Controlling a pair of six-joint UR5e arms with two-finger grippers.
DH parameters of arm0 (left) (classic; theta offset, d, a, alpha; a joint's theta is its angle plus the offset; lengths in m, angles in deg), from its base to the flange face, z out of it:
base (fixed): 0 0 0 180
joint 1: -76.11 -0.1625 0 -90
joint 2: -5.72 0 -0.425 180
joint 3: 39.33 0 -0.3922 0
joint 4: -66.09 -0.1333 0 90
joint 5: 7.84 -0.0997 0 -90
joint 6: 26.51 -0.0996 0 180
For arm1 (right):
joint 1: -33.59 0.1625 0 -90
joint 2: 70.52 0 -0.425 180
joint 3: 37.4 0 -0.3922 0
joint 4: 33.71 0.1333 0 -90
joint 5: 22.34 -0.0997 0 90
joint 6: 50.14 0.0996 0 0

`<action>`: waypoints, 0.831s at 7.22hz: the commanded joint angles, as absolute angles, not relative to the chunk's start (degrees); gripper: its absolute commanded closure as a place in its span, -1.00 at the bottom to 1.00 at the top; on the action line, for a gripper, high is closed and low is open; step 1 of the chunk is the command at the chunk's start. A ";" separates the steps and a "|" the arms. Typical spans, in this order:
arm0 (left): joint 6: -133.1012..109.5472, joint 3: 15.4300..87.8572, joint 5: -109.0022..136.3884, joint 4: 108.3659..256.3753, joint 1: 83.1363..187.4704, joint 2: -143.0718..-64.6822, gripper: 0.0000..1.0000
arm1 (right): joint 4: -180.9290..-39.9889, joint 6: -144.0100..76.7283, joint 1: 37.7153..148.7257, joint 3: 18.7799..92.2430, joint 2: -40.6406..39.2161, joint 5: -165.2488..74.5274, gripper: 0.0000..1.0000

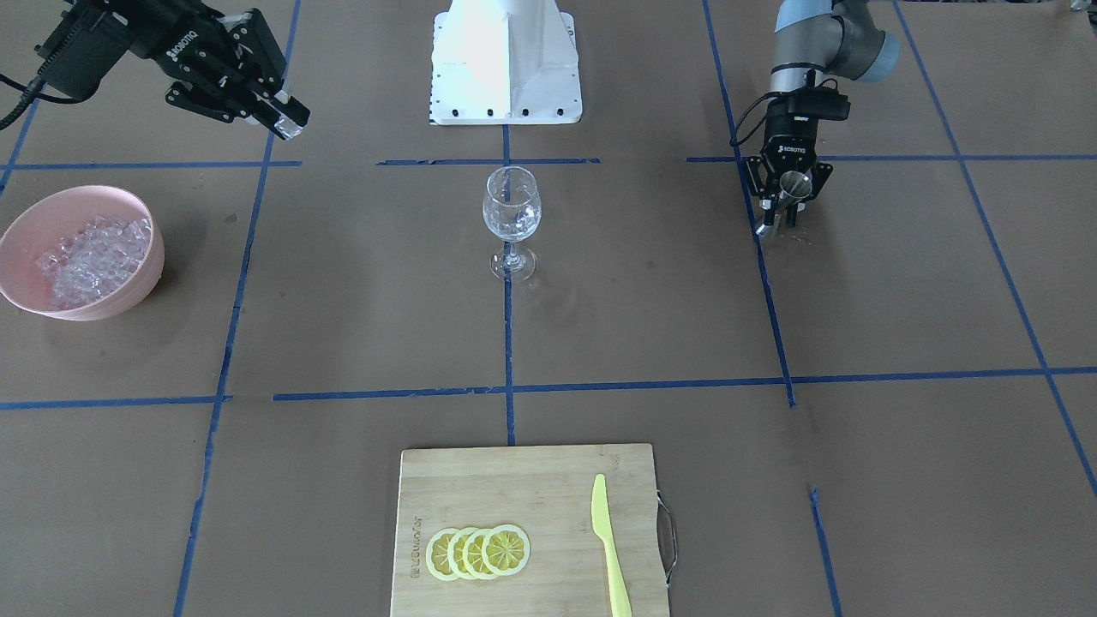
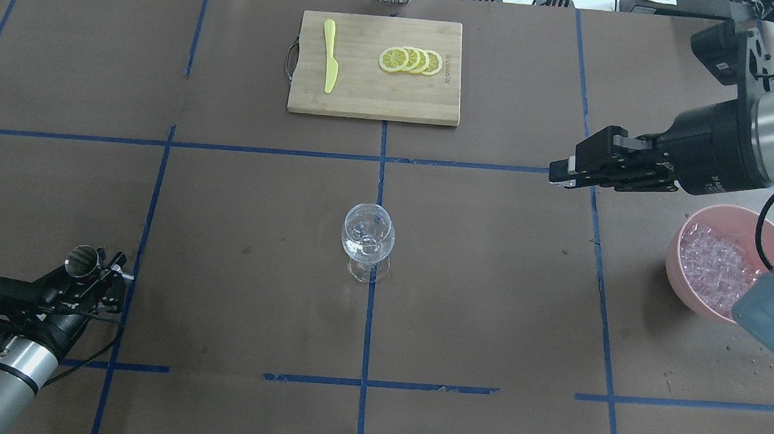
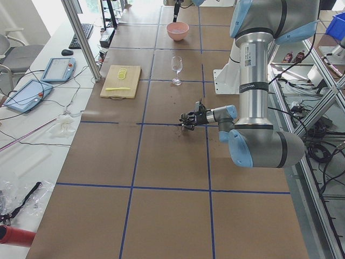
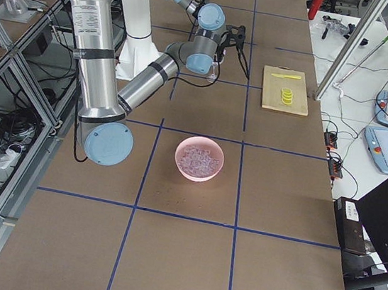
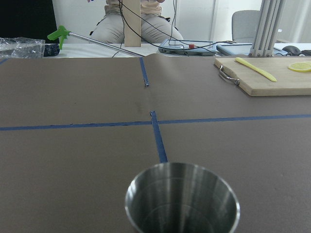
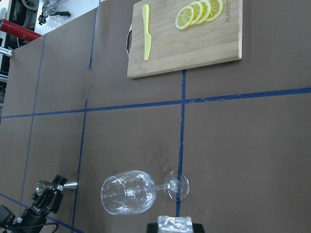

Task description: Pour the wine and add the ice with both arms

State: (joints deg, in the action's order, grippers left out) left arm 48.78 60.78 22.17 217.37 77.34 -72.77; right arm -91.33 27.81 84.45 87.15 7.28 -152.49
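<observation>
By the right gripper (image 1: 287,120), at the upper left of the front-facing view, a clear ice cube (image 1: 290,128) is being pinched above the table. At upper right, a steel jigger (image 1: 793,183) is being released by the left gripper (image 1: 782,208). Heaped ice (image 1: 92,257) is being held in the pink bowl (image 1: 34,296) at the left edge, well apart from the central wine glass (image 1: 512,210).

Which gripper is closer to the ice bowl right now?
Right. The right gripper hangs raised just beside the pink bowl, holding an ice cube. The left gripper is at the far side, beyond the wine glass, releasing a metal cup.
</observation>
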 commanded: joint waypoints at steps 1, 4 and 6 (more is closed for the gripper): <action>48.73 60.78 23.53 217.44 78.30 -72.68 -0.99 | -91.46 27.90 82.20 87.06 6.21 -150.49 1.00; 44.28 64.10 30.99 217.44 80.14 -71.81 -1.00 | -91.63 28.60 79.04 86.53 4.10 -147.87 1.00; 43.81 66.65 36.26 217.26 80.15 -68.49 -1.00 | -91.63 29.14 77.98 86.36 3.58 -146.53 1.00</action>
